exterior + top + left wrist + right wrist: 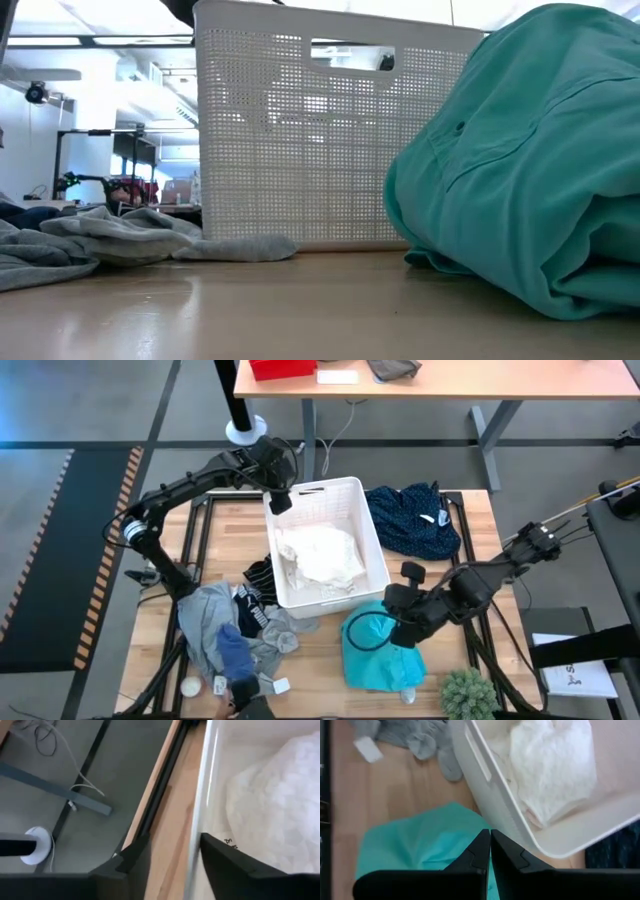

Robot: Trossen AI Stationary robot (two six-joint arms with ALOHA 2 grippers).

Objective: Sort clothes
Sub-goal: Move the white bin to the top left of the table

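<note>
Right gripper (392, 628), fingers closed and empty, hovers directly above the teal garment (378, 656) near the table's front edge; left gripper (278, 502), fingers open, straddles the basket (372, 545) rim.

A lab: hazard-striped floor (105, 510); monitors (130, 150) behind.

A white perforated basket (330, 140) stands on the wooden table (250, 310), filling the middle of the low view, with a slot handle near its upper rim. A bulky teal garment (520, 170) lies in a rumpled heap on the table just beside the basket and partly in front of it, its folds and seams close to the camera. On the basket's other side, a grey garment (110, 240) lies flat and crumpled, one end reaching the basket's foot. Beyond the table the room shows bright ceiling lights, monitors and equipment stands. No gripper shows here.
</note>
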